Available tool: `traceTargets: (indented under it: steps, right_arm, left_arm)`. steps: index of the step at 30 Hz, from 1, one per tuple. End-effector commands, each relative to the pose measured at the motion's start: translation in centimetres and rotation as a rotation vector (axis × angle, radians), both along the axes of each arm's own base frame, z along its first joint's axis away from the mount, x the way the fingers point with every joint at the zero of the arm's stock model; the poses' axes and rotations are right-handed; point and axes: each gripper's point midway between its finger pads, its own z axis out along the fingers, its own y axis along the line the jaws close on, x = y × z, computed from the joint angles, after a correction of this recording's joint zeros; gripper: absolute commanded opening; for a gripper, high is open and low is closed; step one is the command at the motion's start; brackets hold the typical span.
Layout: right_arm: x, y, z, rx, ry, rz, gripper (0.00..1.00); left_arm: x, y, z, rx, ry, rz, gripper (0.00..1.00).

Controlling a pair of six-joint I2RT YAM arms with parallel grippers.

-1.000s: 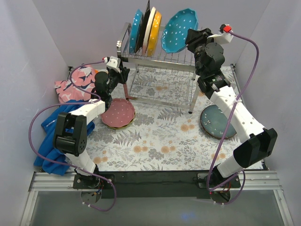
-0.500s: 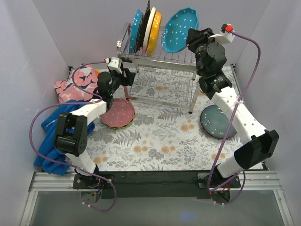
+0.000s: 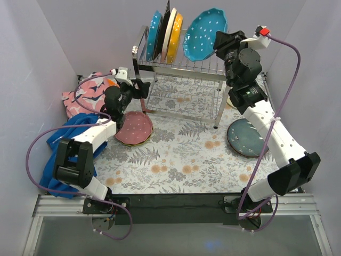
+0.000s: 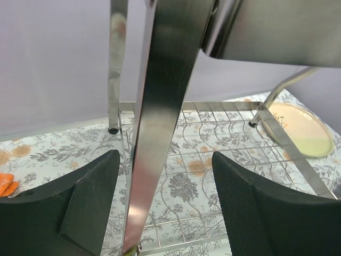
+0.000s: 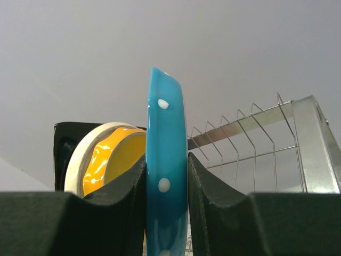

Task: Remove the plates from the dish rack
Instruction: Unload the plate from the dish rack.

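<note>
Plates (image 3: 166, 36) stand on edge in the top slots of the dish rack (image 3: 181, 66), blue, dark, cream and orange packed close together; the teal dotted plate (image 3: 205, 33) stands apart from them, its rim clamped in the right gripper (image 3: 221, 45); the right wrist view shows both fingers (image 5: 128, 213) pressed flat on that rim, with the orange plate (image 5: 114, 160) just beyond on the gripper's left. Left gripper (image 3: 143, 89) has its jaws wide apart and holds nothing; the rack's front leg (image 4: 160, 122) is in the gap between them, and a pink plate (image 3: 134, 128) lies on the table below it.

Risks, as I judge them: the hold is on a narrow strip of glazed rim, so the plate may pivot or slip as it lifts out; its lower edge may catch a slot wire and drag the rack; a swing leftward would knock the orange neighbour; the left fingers, so near the leg, could nudge the rack and shake the standing plates.
</note>
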Motion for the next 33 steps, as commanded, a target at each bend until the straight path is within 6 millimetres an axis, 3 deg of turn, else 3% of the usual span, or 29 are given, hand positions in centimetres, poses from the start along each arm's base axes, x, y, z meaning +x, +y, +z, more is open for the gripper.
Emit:
traceTargets:
  steps: [1,4,8,11,12,18,26,33]
  right_arm:
    - [-6.8,-3.1,12.2,0.191,-0.316,0.031,0.01]
    - [-7.3,-3.3,12.6,0.202,-0.318,0.04,0.01]
    - [-6.7,-3.0,11.8,0.201,-0.276,0.037,0.01]
    - [-5.6,-2.8,10.4,0.193,-0.239,0.024,0.01]
    - [-5.3,-2.8,10.2,0.188,-0.235,0.025,0.01]
    - [-4.0,-2.9,9.1,0.194,-0.198,0.015,0.01]
    - [-4.8,-4.3,10.5,0.279,-0.225,0.04,0.01]
    - [-5.5,-5.0,11.1,0.311,-0.224,0.06,0.01]
  left_arm:
    - [-2.1,1.9,4.0,-0.067,-0.09,0.086,0.69]
    - [-3.0,3.4,5.0,-0.095,-0.119,0.152,0.7]
    - [-3.3,5.3,6.4,-0.208,-0.024,0.266,0.7]
    - [-5.4,2.7,7.9,-0.29,-0.001,0.114,0.61]
    - [-6.0,2.3,7.5,-0.32,0.019,0.092,0.61]
    - [-7.8,2.4,9.8,-0.397,0.042,0.068,0.62]
    - [-11.0,-1.7,13.5,-0.535,0.121,-0.211,0.63]
    - [-12.6,-3.0,15.6,-0.617,0.15,-0.329,0.63]
